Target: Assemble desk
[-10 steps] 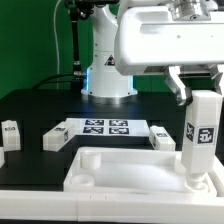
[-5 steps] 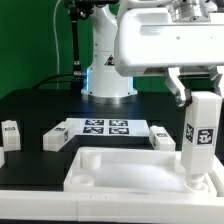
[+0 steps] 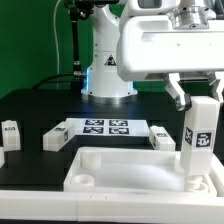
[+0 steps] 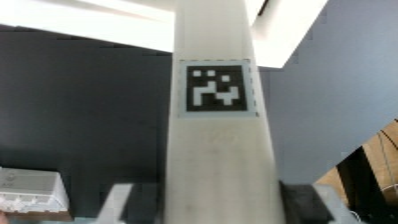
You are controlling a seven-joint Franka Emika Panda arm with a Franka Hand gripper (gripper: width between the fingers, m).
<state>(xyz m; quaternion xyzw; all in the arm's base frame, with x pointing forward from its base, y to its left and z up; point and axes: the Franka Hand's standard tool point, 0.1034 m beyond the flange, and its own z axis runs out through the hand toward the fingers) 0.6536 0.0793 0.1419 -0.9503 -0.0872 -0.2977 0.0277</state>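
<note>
step in hand looks like fitting the first leg into the desk top. the pincer comes from above and pinches the leg near its upper end. in the wrist view its fingers sit tight against both sides of the post, tag facing the camera. the leg is upright, its lower end down inside the desk top's corner at the exterior view's right. can't tell if it is fully seated, the rim hides the foot.

the desk top lies open side up along the table edge nearest the exterior camera. a round socket shows in its corner at the exterior view's left, nothing in it.

three more legs lie loose on the table: one at the edge on the exterior view's left, one just beside the marker board, and one on the board's other side, near the held leg. none touch the desk top.

judgement: early in the task, one leg of four being worked. next move likely needs the leg kept straight and pressed or twisted into its socket, then let go without tipping it. risk: a tilted post jams or pops out on release.
</note>
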